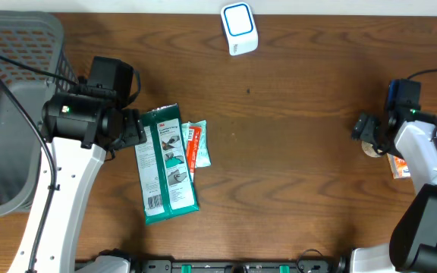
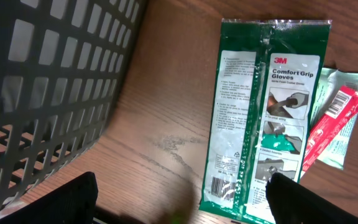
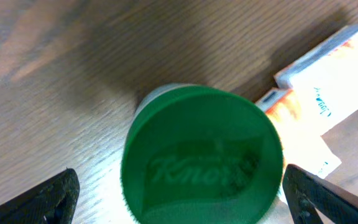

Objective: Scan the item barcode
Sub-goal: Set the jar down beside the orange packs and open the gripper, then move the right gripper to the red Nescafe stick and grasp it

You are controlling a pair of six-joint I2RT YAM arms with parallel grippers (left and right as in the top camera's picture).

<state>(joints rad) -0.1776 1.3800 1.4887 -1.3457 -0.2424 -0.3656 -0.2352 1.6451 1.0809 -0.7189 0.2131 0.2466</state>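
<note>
- The left gripper [image 1: 135,130] is hovering low over the wooden table [image 1: 294,152], its jaws standing wide apart and holding nothing
- In the left wrist view the two dark fingers [image 2: 73,199] are showing at the bottom corners, with bare wood and the end of the green glove packet between them
- The green glove packet [image 1: 169,163] is lying flat on the table just beside the left gripper, printed side up, its long edge running away from the robot
- The barcode [image 2: 218,185] is sitting on the white panel at the packet's near end, facing up
- One fingertip is overlapping the packet's near corner in the left wrist view; whether it is touching, I cannot tell
- A smaller red and pale green sachet [image 1: 196,144] is lying against the packet's right side, partly tucked under it
- The grey mesh basket [image 1: 14,98] is standing at the table's left edge, behind the left arm
- The white scanner [image 1: 239,28] with its blue window is resting at the far edge of the table, well apart from both arms
- The right gripper [image 1: 364,135] is hanging over an upright Knorr jar [image 3: 201,165] with a green lid, jaws spread to either side of the lid and a clear gap showing on one side
- A white and orange box [image 3: 334,81] is lying just beside the jar
</note>
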